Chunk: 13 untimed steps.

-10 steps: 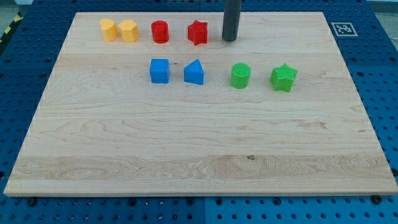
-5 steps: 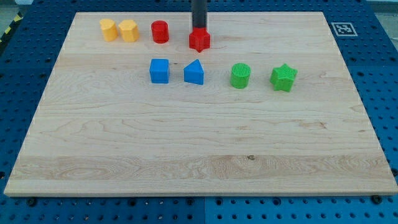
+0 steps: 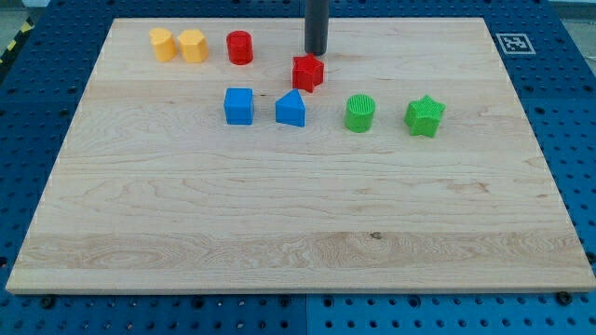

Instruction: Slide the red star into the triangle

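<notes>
The red star point(image 3: 307, 73) lies on the wooden board point(image 3: 279, 214), just above and slightly right of the blue triangle point(image 3: 291, 109), with a small gap between them. My tip point(image 3: 317, 53) is just above the red star toward the view's top, close to it; whether it touches the star I cannot tell. The rod rises out of the view's top.
A blue cube point(image 3: 238, 106) sits left of the triangle. A green cylinder point(image 3: 359, 113) and a green star point(image 3: 425, 116) lie to its right. A red cylinder point(image 3: 240, 47) and two yellow blocks point(image 3: 162, 44) point(image 3: 193, 45) line the top left.
My tip swung from the right of the red star to above it. The red star slid down and slightly right, toward the blue triangle.
</notes>
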Tool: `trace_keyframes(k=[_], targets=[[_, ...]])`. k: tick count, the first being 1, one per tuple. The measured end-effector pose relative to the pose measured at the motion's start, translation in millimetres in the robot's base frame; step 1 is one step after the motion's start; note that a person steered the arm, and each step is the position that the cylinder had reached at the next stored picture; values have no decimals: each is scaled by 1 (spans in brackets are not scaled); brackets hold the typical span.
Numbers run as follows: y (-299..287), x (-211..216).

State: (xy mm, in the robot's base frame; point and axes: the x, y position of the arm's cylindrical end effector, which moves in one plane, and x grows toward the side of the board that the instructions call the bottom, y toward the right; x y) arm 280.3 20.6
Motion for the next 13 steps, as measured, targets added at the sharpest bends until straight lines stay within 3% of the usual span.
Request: trace_keyframes(k=[4,10,13], targets=[[-45,14],[-13,23],[-35,60]])
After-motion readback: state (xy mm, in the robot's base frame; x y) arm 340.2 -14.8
